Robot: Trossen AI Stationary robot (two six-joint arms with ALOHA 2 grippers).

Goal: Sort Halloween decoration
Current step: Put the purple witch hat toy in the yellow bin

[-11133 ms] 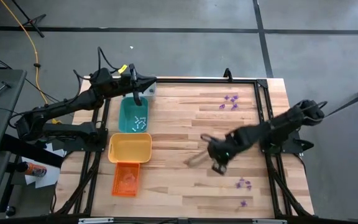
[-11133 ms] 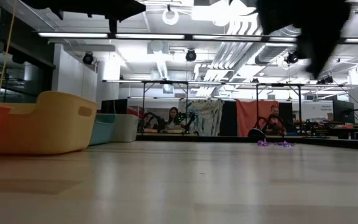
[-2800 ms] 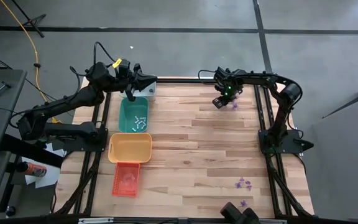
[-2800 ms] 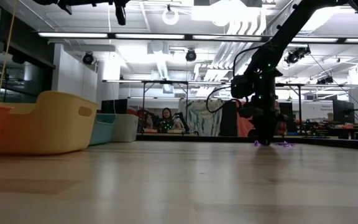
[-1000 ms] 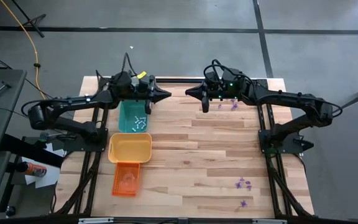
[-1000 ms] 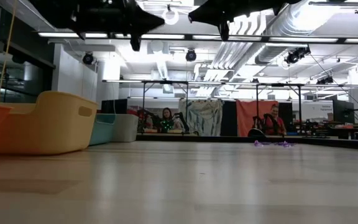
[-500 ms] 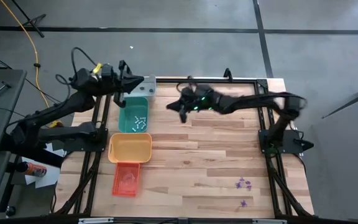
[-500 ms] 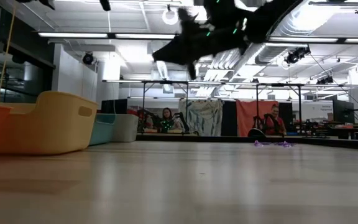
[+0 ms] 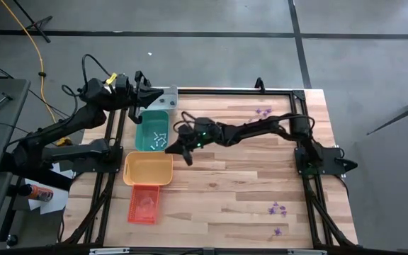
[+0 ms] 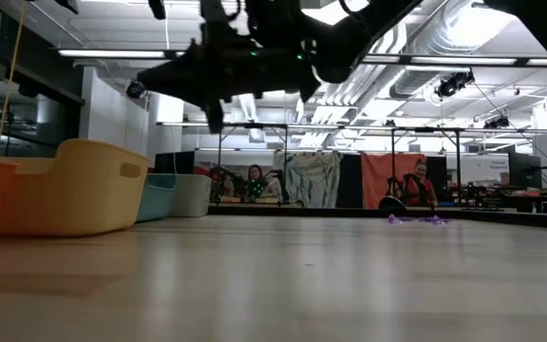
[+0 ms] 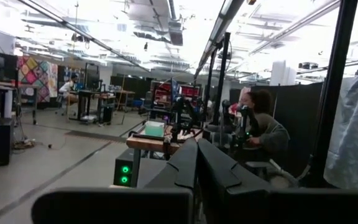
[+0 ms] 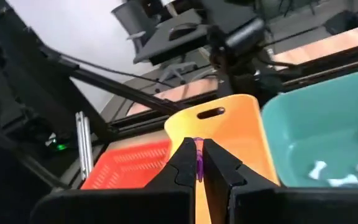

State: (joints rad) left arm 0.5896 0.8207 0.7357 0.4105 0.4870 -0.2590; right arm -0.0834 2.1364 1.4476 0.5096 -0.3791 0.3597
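Note:
My right gripper (image 9: 171,150) reaches across the table from the right. It hangs by the near end of the teal tray (image 9: 143,126), above the far rim of the yellow tray (image 9: 148,170), shut on a tiny purple trinket (image 12: 198,164). Whitish trinkets (image 9: 159,139) lie in the teal tray. More purple trinkets lie on the table at the far right (image 9: 263,112) and near right (image 9: 278,209). My left gripper (image 9: 163,95) waits shut, raised over the grey tray (image 9: 168,101) at the far left, holding nothing (image 11: 196,149). My right gripper pinches the purple trinket (image 12: 198,168) between its two fingers, close behind their tips. The fingers come nearly level from the table's right, tipped a little down. The trinket is lifted clear of the table and the trays.
An orange tray (image 9: 144,204) stands nearest, below the yellow one, all four in a row along the table's left side. The middle of the wooden table (image 9: 232,184) is bare. People sit in the room beyond the far edge (image 10: 254,180).
My right gripper has swept toward the table's left side and risen, and now hangs by the teal and yellow trays. My left gripper drew back toward the far left corner and rose, then kept still.

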